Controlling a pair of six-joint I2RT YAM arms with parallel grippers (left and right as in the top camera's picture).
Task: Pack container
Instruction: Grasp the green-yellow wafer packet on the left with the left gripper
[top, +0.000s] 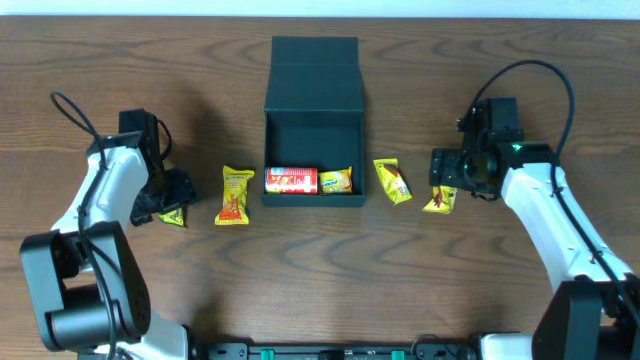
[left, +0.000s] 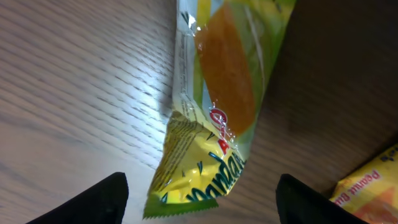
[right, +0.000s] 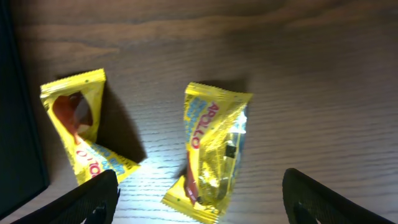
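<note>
Container (top: 312, 120): dark teal box, mid-tabletop (top: 320, 280), between the two arms. Lid flap lies open, folded toward the far side. Inside, against the near wall, we note a red chip can (top: 291, 180) and a yellow snack packet (top: 336, 181); the rest of its floor is bare.

Just outside: a peanut packet (top: 233, 195) left of the box, a red-and-yellow packet (top: 392, 181) right of it.

Further out, left arm (top: 105, 190): jaws released, spread wide over a yellow-green packet (left: 217, 118) lying flat. One fingertip shows on each side, neither touching it. Its long axis crosses the closing line, so we judge they would pinch its narrow width.

Right arm (top: 540, 210): jaws likewise released, straddling an Apollo packet (right: 214, 149), which lies the same way.

Bearing: the container lies inboard of both, to the right of the left jaws and to the left of the right jaws, its dark wall at the edge of the right wrist view. We judge the right arm slightly nearer.
</note>
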